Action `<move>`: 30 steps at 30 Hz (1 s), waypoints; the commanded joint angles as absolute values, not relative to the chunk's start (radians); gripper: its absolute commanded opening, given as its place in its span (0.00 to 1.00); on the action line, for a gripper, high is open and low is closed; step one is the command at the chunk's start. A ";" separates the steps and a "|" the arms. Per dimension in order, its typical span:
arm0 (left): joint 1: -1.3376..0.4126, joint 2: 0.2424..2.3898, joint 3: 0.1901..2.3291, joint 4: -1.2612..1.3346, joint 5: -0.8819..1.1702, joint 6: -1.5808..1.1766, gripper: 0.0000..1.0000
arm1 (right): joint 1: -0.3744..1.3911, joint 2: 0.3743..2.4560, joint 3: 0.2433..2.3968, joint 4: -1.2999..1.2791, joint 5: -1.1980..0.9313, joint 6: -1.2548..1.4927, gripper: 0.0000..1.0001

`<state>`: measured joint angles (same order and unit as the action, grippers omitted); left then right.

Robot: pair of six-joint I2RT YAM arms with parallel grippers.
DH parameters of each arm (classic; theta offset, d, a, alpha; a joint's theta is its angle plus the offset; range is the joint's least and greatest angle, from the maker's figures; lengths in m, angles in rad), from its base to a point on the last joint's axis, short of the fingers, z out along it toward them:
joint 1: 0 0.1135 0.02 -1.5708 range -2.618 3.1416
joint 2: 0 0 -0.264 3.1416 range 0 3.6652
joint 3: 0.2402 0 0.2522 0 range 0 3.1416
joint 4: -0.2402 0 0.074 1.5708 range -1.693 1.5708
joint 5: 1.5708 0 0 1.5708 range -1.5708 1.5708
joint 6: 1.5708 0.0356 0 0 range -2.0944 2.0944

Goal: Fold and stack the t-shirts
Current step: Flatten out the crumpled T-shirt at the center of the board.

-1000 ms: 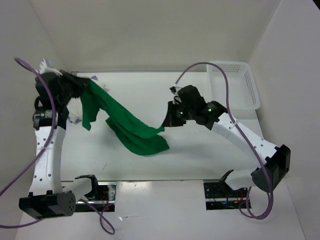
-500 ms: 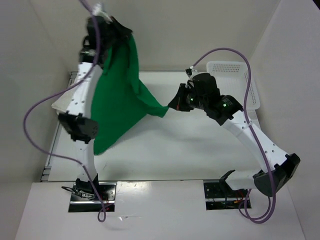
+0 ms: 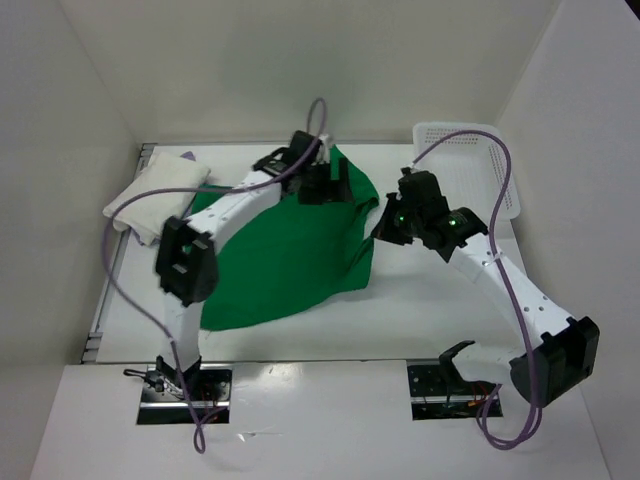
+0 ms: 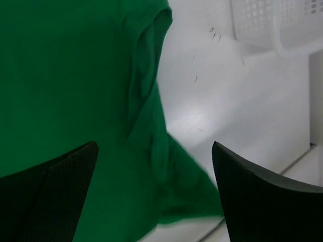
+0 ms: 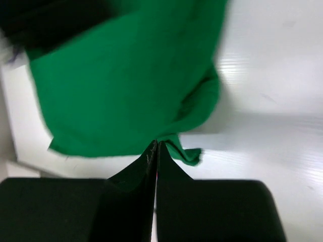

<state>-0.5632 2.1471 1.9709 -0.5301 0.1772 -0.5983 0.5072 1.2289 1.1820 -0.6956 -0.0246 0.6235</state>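
The bright green t-shirt (image 3: 285, 260) lies spread over the middle of the table. Its right edge is lifted and pinched in my right gripper (image 3: 383, 228), which is shut on the cloth; the right wrist view shows the shirt (image 5: 126, 75) fanning out from the closed tips (image 5: 156, 145). My left gripper (image 3: 328, 188) hovers over the shirt's far edge, open, with nothing between its fingers (image 4: 50, 196); green cloth (image 4: 75, 75) lies below it. A folded white t-shirt (image 3: 158, 188) rests at the back left.
The white perforated basket (image 3: 478, 170) stands at the back right, close behind my right arm, and its corner (image 4: 282, 25) shows in the left wrist view. Side walls close in the table. The left arm's purple cable loops over the left side.
My left arm came down from a high lift to the back middle and opened, releasing the green shirt, which dropped flat onto the table. My right gripper kept its hold and shifted slightly right.
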 commanded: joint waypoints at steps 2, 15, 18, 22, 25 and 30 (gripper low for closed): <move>-0.416 1.659 1.583 -0.387 0.158 -0.607 1.00 | 0.345 1.201 1.106 -0.695 -0.037 0.614 0.00; 0.100 1.370 0.931 -0.358 0.207 -0.675 0.81 | 0.238 1.145 1.028 -0.661 -0.107 0.624 0.00; 0.100 1.486 0.946 -0.315 0.225 -0.684 0.66 | 0.216 1.109 1.017 -0.672 -0.098 0.624 0.00; 0.039 1.622 0.988 -0.278 0.215 -0.684 0.58 | 0.170 1.057 0.973 -0.683 -0.118 0.624 0.00; -0.024 1.739 1.066 -0.278 0.201 -0.675 0.58 | 0.160 1.037 0.937 -0.692 -0.118 0.634 0.00; -0.162 1.896 1.215 -0.255 0.201 -0.713 0.57 | 0.149 0.977 0.890 -0.712 -0.129 0.678 0.00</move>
